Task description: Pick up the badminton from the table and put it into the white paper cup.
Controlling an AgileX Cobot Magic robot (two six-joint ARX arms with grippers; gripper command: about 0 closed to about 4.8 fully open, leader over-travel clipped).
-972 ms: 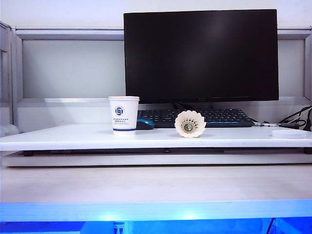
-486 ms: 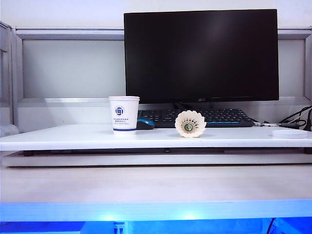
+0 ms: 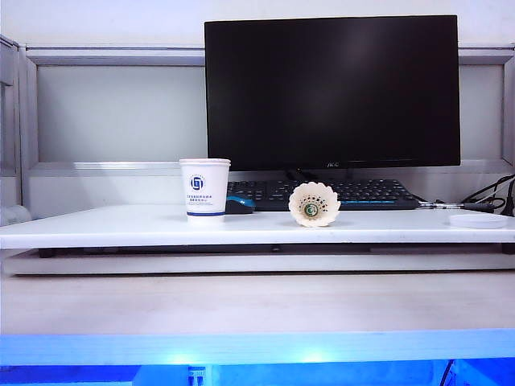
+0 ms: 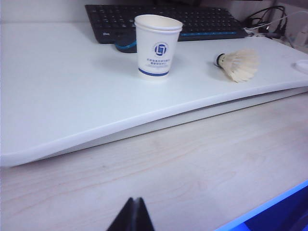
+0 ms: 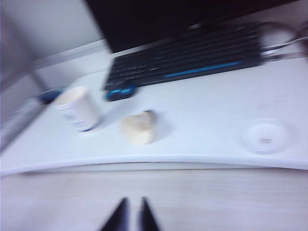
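The badminton [image 3: 314, 204] lies on its side on the white table [image 3: 121, 225], right of the white paper cup [image 3: 204, 190], which stands upright with its blue logo facing front. Neither gripper shows in the exterior view. In the left wrist view my left gripper [image 4: 135, 199] is shut and empty over the wooden desk, well short of the cup [image 4: 156, 46] and the badminton [image 4: 238, 64]. The right wrist view is blurred. There my right gripper [image 5: 134, 199] has its tips slightly parted and empty, in front of the table edge, short of the badminton [image 5: 138, 128] and cup [image 5: 78, 109].
A black monitor [image 3: 331, 90] stands behind a black keyboard [image 3: 338, 193]. A blue-black mouse [image 3: 239, 204] sits right behind the cup. A flat white disc [image 3: 477, 220] lies at the table's right end, with cables [image 3: 491, 193] behind it. The lower wooden desk [image 3: 257, 301] runs in front.
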